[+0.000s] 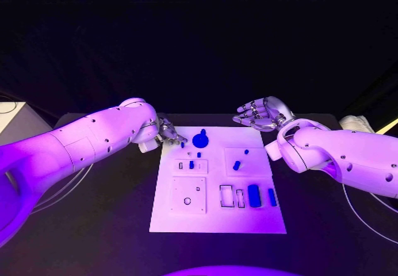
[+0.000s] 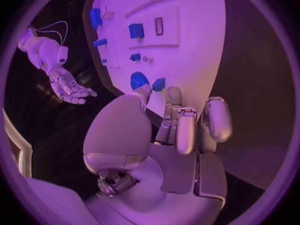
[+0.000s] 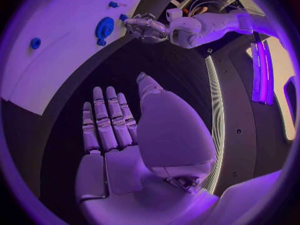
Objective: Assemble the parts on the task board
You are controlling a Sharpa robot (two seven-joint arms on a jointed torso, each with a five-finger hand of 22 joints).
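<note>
The left white arm reaches in from the side and bends toward the far edge of the tabletop, its silver many-fingered left hand (image 1: 168, 133) turned down with fingertips close together. In the left wrist view that hand (image 2: 181, 130) shows its fingers curled forward and the thumb alongside — whether anything sits between them cannot be told. The right white arm folds back at the elbow, lifting the silver right hand (image 1: 261, 113) clear of the tabletop — palm angled down, fingers loosely apart. In the right wrist view its fingers (image 3: 107, 122) lie straight and side by side, holding nothing.
</note>
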